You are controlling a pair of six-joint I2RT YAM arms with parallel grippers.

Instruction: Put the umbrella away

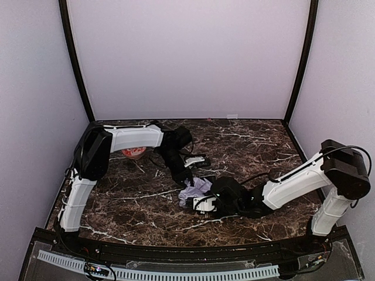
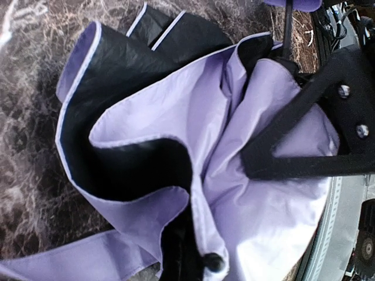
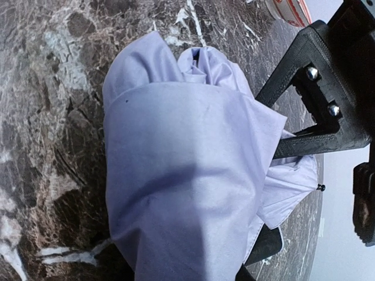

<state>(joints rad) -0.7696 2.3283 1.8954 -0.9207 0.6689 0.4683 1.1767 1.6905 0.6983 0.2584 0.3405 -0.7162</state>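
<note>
The umbrella (image 1: 194, 189) lies crumpled at the table's middle, pale lavender fabric with black underside. My left gripper (image 1: 183, 177) is at its far-left edge and my right gripper (image 1: 204, 203) at its near-right edge. In the left wrist view the umbrella (image 2: 176, 123) fills the frame. One black finger (image 2: 293, 134) presses on the fabric and the other is hidden under it. The thin black shaft (image 2: 287, 29) shows at the top. In the right wrist view the bunched umbrella (image 3: 181, 164) sits between my fingers (image 3: 304, 105). Both grippers look shut on the fabric.
A small red-patterned bowl (image 1: 133, 153) stands at the back left, under my left arm, and shows in the right wrist view (image 3: 287, 10). The dark marble table (image 1: 246, 146) is walled by pale panels with black corner posts (image 1: 76, 64).
</note>
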